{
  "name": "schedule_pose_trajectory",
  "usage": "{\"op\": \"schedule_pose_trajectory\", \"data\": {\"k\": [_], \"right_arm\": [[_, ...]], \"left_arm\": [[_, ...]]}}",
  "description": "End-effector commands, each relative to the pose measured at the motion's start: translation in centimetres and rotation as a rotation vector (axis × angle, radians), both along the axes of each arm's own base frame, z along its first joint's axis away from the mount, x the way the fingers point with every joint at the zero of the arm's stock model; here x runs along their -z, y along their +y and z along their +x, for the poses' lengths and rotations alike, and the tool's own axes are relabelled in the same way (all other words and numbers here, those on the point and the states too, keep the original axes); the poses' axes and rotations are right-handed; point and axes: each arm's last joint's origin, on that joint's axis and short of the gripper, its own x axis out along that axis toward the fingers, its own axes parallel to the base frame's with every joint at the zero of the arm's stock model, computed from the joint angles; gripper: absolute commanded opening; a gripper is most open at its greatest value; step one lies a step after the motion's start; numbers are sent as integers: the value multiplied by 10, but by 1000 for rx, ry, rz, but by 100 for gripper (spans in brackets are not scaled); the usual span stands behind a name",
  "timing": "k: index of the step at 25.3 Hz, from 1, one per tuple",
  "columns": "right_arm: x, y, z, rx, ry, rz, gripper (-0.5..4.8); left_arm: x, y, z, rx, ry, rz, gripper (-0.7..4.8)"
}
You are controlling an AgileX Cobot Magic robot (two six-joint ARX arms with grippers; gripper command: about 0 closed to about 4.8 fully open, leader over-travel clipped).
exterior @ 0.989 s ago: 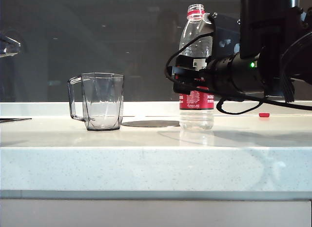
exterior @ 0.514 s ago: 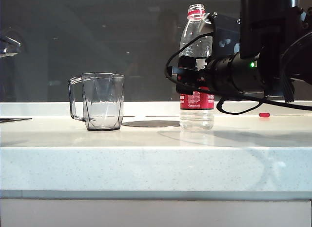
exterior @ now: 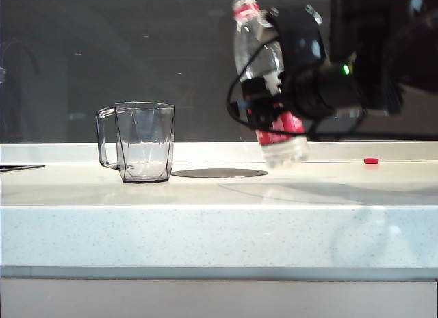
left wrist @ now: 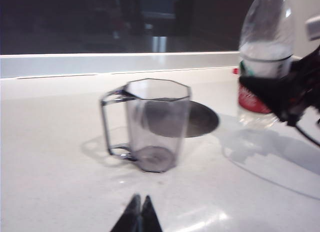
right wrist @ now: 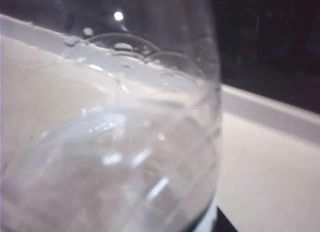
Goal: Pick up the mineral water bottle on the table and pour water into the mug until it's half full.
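Observation:
The mineral water bottle (exterior: pixel 254 48) hangs above the table (exterior: pixel 205 222), uncapped, its neck leaning left toward the mug. My right gripper (exterior: pixel 265 106) is shut on its labelled middle; the left wrist view shows the same grip (left wrist: pixel 272 90) on the bottle (left wrist: pixel 265 47). Up close, the bottle (right wrist: pixel 115 157) fills the right wrist view, with water and bubbles inside. The clear faceted mug (exterior: pixel 144 141) stands upright to the left, handle on its left, and looks empty (left wrist: pixel 155 123). My left gripper (left wrist: pixel 140 212) is shut, empty, in front of the mug.
A flat dark round disc (exterior: pixel 219 173) lies in the table between mug and bottle. A small red cap (exterior: pixel 371 161) rests at the far right by the back ledge. Dark glass runs behind the counter.
The bottle has left the table: my right gripper lifted it and rolled, tipping the neck leftward. The left arm's part at the exterior view's left edge has swung out of sight.

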Motion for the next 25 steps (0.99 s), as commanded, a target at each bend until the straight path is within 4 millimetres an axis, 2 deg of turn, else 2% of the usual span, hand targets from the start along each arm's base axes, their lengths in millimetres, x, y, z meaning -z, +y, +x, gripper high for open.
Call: {"op": "schedule_pose_trajectory", "data": {"k": [1, 7, 10, 16, 25], "right_arm": [[-19, 7, 5, -5, -66, -88, 304], [-27, 19, 10, -23, -72, -271, 302], [-28, 25, 9, -37, -102, -404, 279], [-39, 32, 14, -38, -124, -479, 279], [-44, 35, 20, -40, -163, -745, 279]], "left_arm": [[-2, 2, 1, -27, -14, -4, -4], [-2, 4, 2, -47, -14, -4, -4], [-2, 5, 3, -60, -14, -3, -4], [-2, 6, 3, -66, -14, -4, -4], [-2, 6, 3, -66, -14, -4, -4]]}}
